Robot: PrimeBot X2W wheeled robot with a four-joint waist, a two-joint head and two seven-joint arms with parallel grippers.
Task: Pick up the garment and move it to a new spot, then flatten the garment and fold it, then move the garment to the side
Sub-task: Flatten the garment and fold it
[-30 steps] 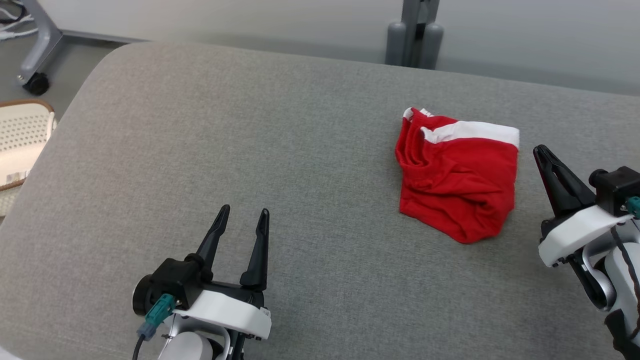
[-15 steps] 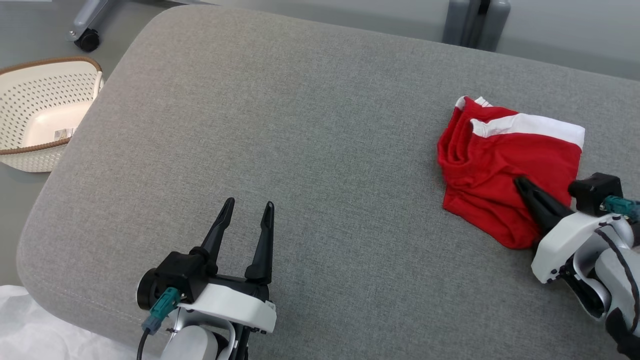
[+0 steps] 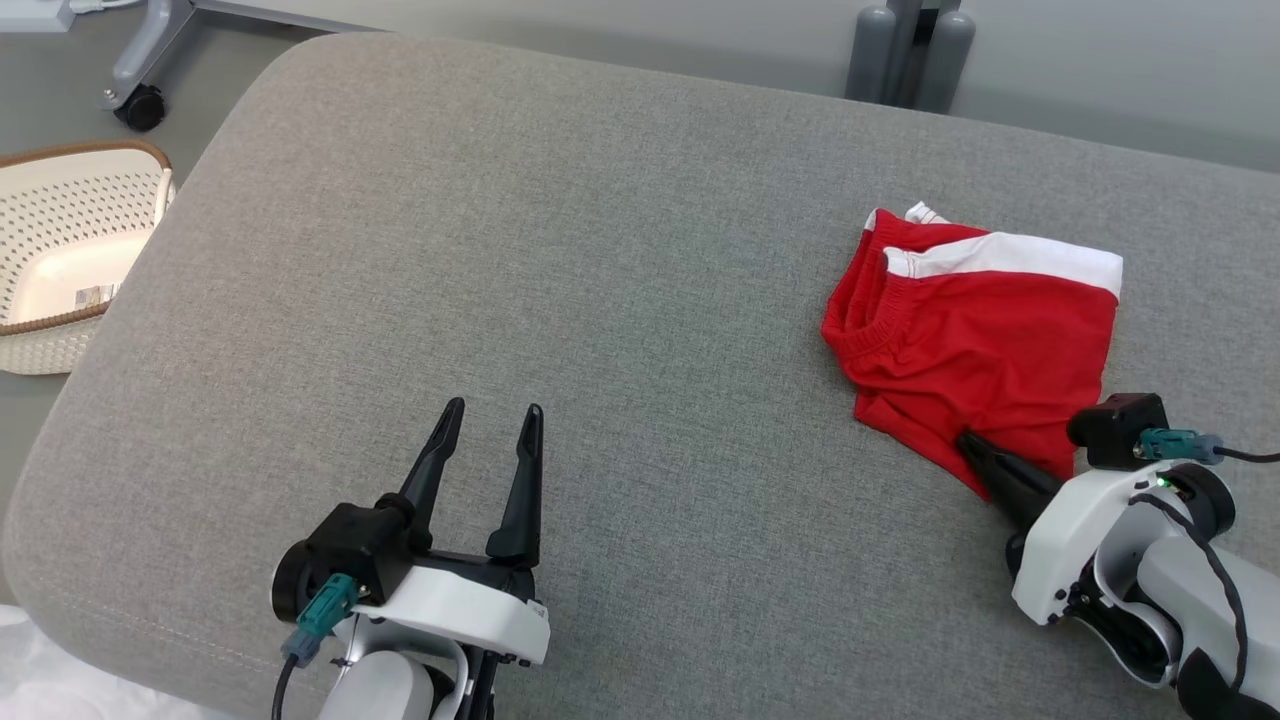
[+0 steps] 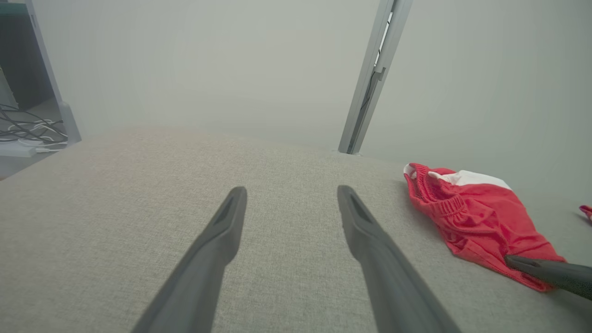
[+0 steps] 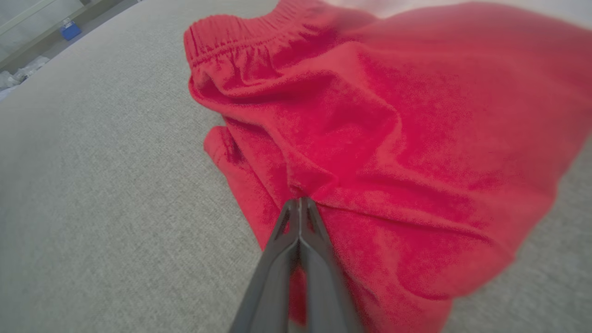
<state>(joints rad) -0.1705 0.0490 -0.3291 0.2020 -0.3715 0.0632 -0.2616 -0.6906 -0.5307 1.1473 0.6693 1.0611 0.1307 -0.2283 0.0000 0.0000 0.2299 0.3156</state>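
Head view shows us our right gripper (image 3: pixel 966 440) closed tight, tips touching the near edge of the red shorts (image 3: pixel 985 335), which lie at the right of the grey cushion (image 3: pixel 560 280); our left gripper (image 3: pixel 495 410) stands wide, empty.

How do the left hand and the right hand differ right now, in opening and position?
The left hand has its dark fingers spread open; the right hand has them pressed shut. The left hand is over bare grey fabric cushion, apart from the red garment with a white band; the right hand's tips touch that garment's near edge, pinch unclear. Both have long dark fingers on white wrists.
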